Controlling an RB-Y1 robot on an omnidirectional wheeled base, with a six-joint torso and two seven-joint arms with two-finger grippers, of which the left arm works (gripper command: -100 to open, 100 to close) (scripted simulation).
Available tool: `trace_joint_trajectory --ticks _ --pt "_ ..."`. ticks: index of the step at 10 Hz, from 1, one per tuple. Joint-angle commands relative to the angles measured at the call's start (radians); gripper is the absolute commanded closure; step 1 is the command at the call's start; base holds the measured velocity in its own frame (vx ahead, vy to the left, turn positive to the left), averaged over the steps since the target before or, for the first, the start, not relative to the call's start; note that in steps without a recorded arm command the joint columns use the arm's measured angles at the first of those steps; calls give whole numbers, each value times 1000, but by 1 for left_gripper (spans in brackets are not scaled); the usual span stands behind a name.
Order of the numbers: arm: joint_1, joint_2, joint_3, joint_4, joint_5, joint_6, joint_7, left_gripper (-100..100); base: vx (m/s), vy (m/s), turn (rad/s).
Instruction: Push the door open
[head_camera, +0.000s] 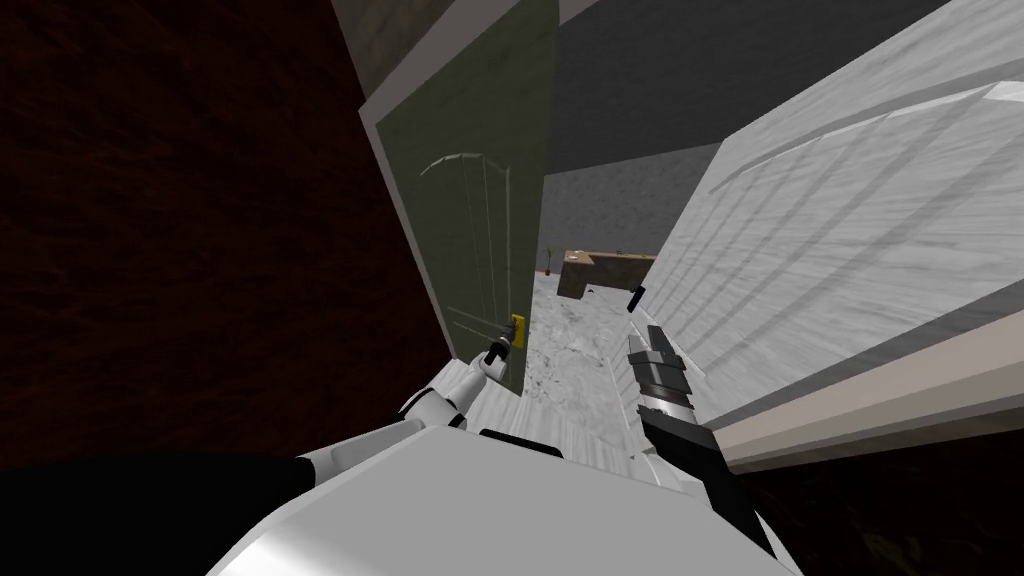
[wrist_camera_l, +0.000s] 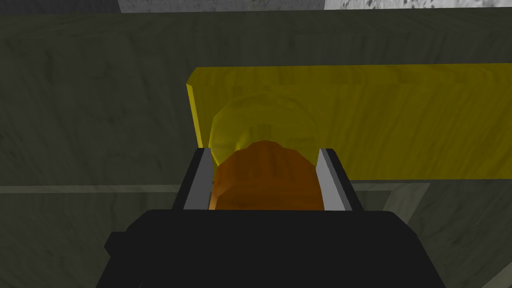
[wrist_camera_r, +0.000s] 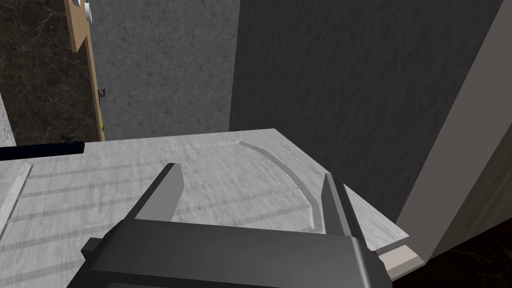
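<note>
Left gripper (wrist_camera_l: 265, 154): clamped on orange knob (wrist_camera_l: 265, 182) of olive door (wrist_camera_l: 90, 115).
Right gripper (wrist_camera_r: 250, 170) spread wide, idle. Best practice: grip firmly, push steadily along the hinge arc.

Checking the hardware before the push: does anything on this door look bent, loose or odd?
Nothing stands out. The orange knob sits on its yellow plate, flat against the green door, and the left gripper is shut on the knob's sides.

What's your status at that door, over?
Left gripper shut on orange knob. Green door ajar. Right gripper open, by white door.
</note>
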Motion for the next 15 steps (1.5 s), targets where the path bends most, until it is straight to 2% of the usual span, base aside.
trace_joint_trajectory --ticks 1,5,6,9,13,15 --pt "2 1 0 2 0 2 0 100 -35 7 -5" --pt "2 1 0 2 0 2 0 100 -5 2 -4" --pt "0 16 14 2 4 2 -5 100 86 -66 23" --pt "1 32 32 4 9 2 -11 100 137 -107 41" --pt "2 58 73 8 20 1 -24 100 181 -129 52" --pt "2 58 73 8 20 1 -24 100 89 -53 16"
